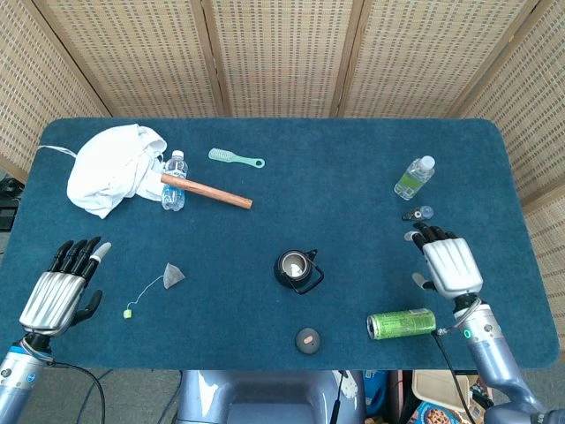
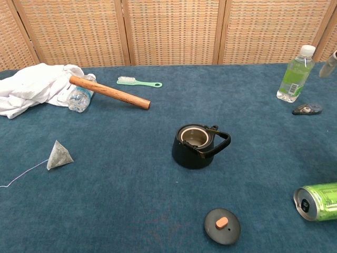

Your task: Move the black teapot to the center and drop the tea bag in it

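The black teapot [image 1: 296, 268] [image 2: 197, 145] stands lidless near the table's middle, its handle to the right. Its round lid [image 1: 307, 340] [image 2: 222, 225] lies flat in front of it. A pyramid tea bag [image 1: 173, 275] [image 2: 59, 155] with a string lies to the left. My left hand [image 1: 62, 289] hovers open at the front left, a little left of the tea bag. My right hand [image 1: 446, 263] hangs open at the right, well clear of the teapot. In the chest view only one fingertip [image 2: 331, 62] of the right hand shows.
A green can [image 1: 402, 324] [image 2: 317, 201] lies just in front of my right hand. A clear bottle [image 1: 414, 177] [image 2: 295, 74] and a small dark item [image 1: 418, 213] sit behind it. Far left are a white cloth [image 1: 115, 168], a small bottle [image 1: 174, 179], a wooden rod [image 1: 206, 191] and a green brush [image 1: 236, 158].
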Motion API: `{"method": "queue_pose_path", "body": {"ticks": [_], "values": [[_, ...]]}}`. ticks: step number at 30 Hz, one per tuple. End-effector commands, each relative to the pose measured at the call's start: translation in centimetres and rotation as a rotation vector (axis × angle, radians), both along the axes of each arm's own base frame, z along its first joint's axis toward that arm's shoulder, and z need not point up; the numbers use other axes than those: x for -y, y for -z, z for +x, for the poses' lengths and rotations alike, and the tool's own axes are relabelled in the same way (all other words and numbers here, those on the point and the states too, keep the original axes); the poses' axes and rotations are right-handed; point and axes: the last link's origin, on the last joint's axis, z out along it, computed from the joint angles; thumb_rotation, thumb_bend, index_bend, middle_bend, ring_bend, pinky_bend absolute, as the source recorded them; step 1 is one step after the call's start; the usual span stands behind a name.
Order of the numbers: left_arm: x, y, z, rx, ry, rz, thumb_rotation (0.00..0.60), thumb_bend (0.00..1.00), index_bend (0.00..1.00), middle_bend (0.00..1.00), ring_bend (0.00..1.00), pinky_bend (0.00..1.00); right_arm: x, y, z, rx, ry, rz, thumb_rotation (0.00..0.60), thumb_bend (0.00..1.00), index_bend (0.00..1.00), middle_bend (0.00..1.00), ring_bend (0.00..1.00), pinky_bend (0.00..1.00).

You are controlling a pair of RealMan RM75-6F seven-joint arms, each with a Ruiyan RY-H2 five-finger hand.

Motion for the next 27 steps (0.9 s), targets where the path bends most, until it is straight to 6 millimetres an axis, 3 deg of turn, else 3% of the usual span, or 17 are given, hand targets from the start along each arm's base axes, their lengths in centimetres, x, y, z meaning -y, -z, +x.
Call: {"method": "queue_pose_path", "body": {"ticks": [1,21,27], "values": [[0.0,-0.2,0.1,-0.011,0.016,-0.004,0.6,0.47,0.0,0.0,0.0,0.0,-1.1,0.0,-0.9,0.006,0.0,-0.033,0.6,0.38,0.33,0.25,0.25,0.42],[1.0,-0.3,0.0,-0.062,0.085,-0.094,0.6,0.47,0.02,0.0,0.0,0.0,-4.0,0.8,-3.9,0.041,0.084,-0.053,0.6,0.38,0.31,0.23,0.21,0.37],[1.7,0.0,-0.1,-0.09,0.094,-0.124,0.6,0.47,0.03,0.0,0.07,0.0,-4.5,0.9,-4.3,0.052,0.087,-0.056,0.6,0.38,0.31,0.23,0.21,0.37]]}}
